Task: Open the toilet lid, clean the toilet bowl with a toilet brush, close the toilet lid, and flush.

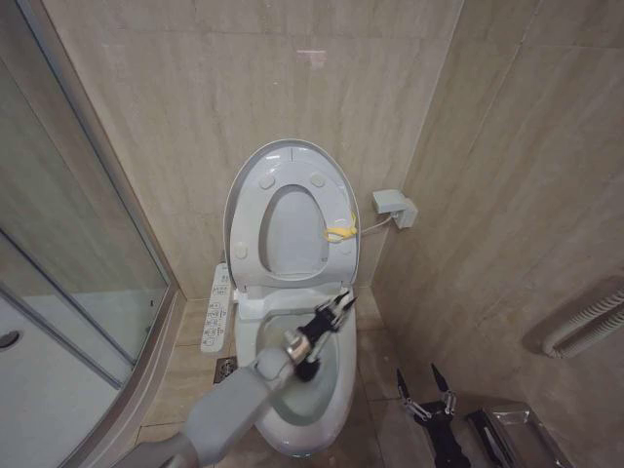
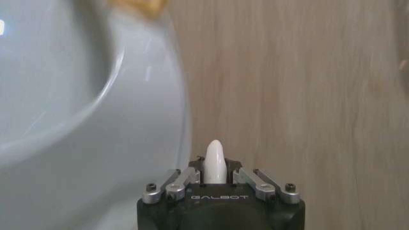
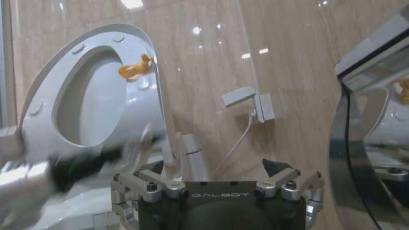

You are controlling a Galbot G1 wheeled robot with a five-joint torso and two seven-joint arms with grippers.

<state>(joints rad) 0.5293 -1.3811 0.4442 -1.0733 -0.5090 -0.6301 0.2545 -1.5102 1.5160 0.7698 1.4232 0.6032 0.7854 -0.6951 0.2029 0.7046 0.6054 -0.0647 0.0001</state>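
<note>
You see the left gripper (image 1: 341,305) over the white ceramic toilet bowl (image 1: 336,390), fingers pinching the thin pale toilet brush handle (image 2: 215,160) between them; the right gripper (image 1: 426,388) waits spread, near right.

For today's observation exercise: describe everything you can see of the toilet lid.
The toilet lid is glossy white plastic, an elongated oval, raised upright against the tiled wall. The seat ring is folded up against it, round bumpers showing. A yellow loop hangs at its edge. The left gripper is over the bowl below it, not touching it.
</note>
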